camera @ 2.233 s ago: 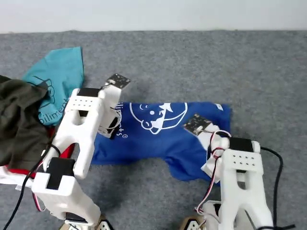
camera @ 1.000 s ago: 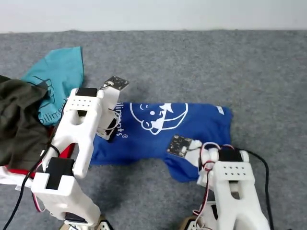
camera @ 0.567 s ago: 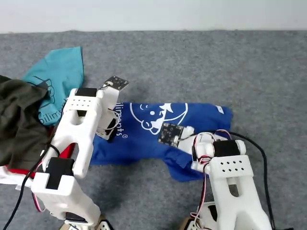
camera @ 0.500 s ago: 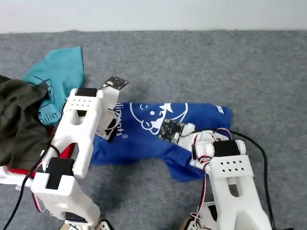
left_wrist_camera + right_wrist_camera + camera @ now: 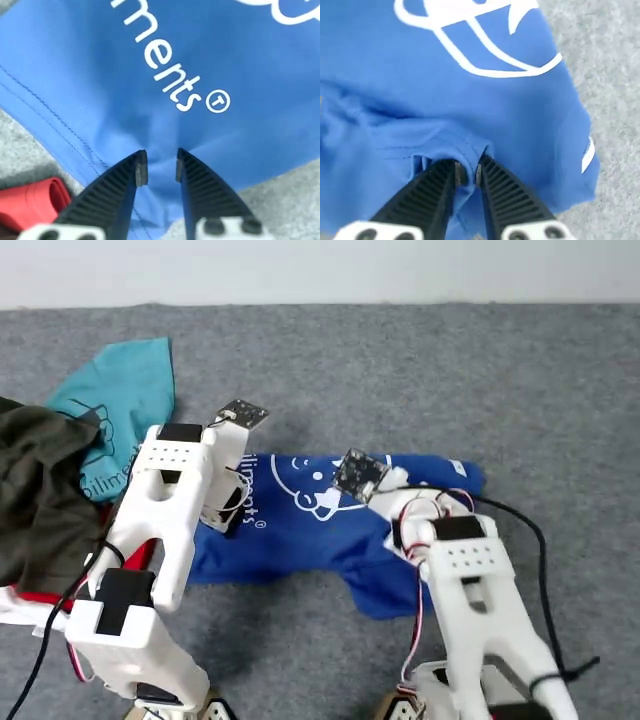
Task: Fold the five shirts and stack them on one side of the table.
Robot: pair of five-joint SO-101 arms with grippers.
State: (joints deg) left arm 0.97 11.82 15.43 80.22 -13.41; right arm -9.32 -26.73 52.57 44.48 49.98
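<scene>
A blue shirt (image 5: 300, 530) with white print lies spread across the middle of the grey table. My left gripper (image 5: 232, 508) rests on its left part; in the left wrist view its tips (image 5: 160, 167) stand apart over the blue shirt (image 5: 200, 60) fabric. My right gripper (image 5: 392, 510) sits over the shirt's right half. Seen from the right wrist, that gripper (image 5: 467, 173) is shut on a bunched fold of the blue shirt (image 5: 470, 90), lifted a little above the layer below.
A pile of other shirts lies at the left: a teal one (image 5: 120, 410), a dark olive one (image 5: 40, 500), a red one (image 5: 140, 558) (image 5: 30, 205) and a white edge (image 5: 15, 605). Bare grey table (image 5: 450, 380) stretches behind and to the right.
The right arm swung from the shirt's lower right toward its centre and farther from the front edge, dragging a fold of blue fabric along. The left arm stayed put.
</scene>
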